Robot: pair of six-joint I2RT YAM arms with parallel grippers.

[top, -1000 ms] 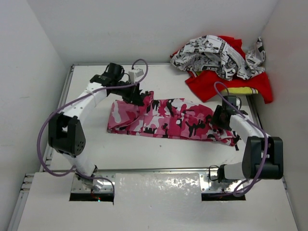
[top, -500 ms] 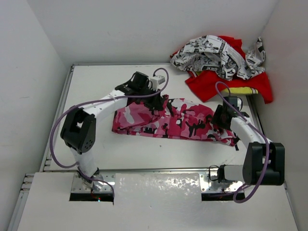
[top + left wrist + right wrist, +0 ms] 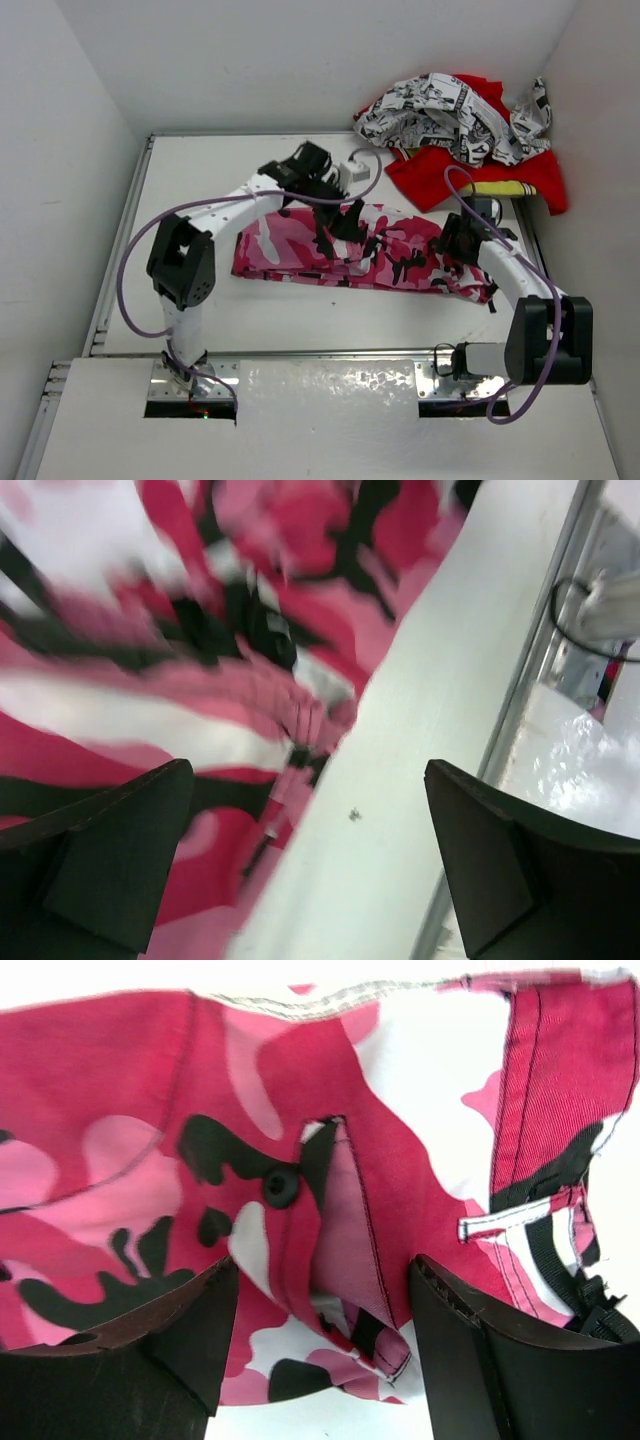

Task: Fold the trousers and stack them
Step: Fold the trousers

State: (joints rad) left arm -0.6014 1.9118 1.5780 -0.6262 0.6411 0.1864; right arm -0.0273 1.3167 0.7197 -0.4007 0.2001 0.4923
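The pink camouflage trousers (image 3: 395, 258) lie as a long band across the middle of the table, waist end to the right. My left gripper (image 3: 343, 222) hovers over their middle, jaws wide open. In the blurred left wrist view the trousers' hem (image 3: 150, 630) and bare table show between its fingers (image 3: 110, 860), and nothing is held. My right gripper (image 3: 458, 240) sits low over the waist end. In the right wrist view its fingers (image 3: 150, 1350) stand apart on either side of a fold of the trousers (image 3: 130, 1090) near a black button (image 3: 281, 1186).
A black-and-white printed cloth (image 3: 450, 115) lies heaped on a red cloth (image 3: 470, 175) in the back right corner. White walls close in the table on three sides. A metal rail (image 3: 560, 680) runs along the table's near edge.
My left arm swung right from the trousers' left part to their middle, and its shut jaws have sprung wide open. The trousers' left end shifted slightly right. The right gripper opened a little.
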